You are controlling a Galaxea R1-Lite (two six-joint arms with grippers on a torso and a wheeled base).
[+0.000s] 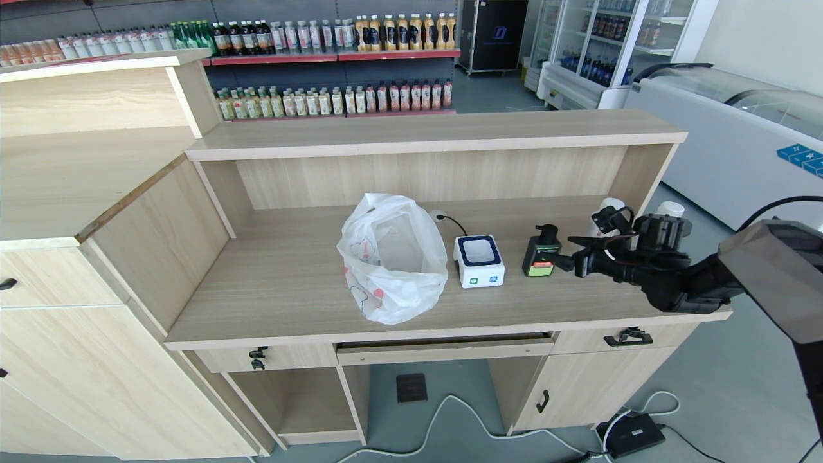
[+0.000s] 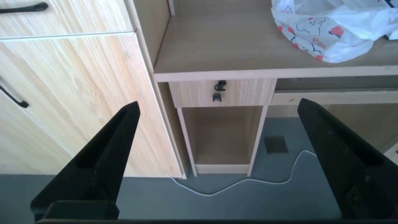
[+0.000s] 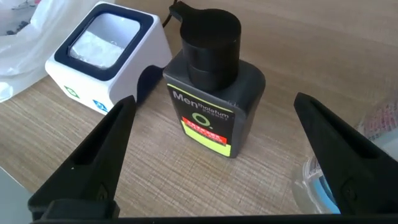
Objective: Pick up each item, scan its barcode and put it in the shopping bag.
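Higher than the counter top, my left gripper [image 2: 219, 107] hangs in front of the counter [image 1: 289, 276], near its left end. Its jaws are wide apart and hold nothing. Past its fingers I see a small drawer [image 2: 217, 92] with a key in it, just under the counter top.

Up on the counter, the white shopping bag [image 1: 392, 263] sits in the middle, a bit to the left. Its mouth is open at the top. It has red and grey drawings on it.

Just to the right of the bag is the scanner [image 1: 479, 260], a small white box with a dark blue top. A black cable [image 1: 453, 222] runs from behind it toward the back wall of the counter.

Right of the scanner stands a dark bottle [image 1: 541, 254] with a black pump top and a green and red label. It stands upright.

My right gripper [image 1: 566, 252] is just to the right of the bottle. Its jaws are spread wide and hold nothing. The bottle stands in front of the gap, not gripped.

Behind that gripper are two white things [image 1: 607, 215]. They look like bottles.

Far away, shop shelves [image 1: 334, 99] hold rows of drink bottles.
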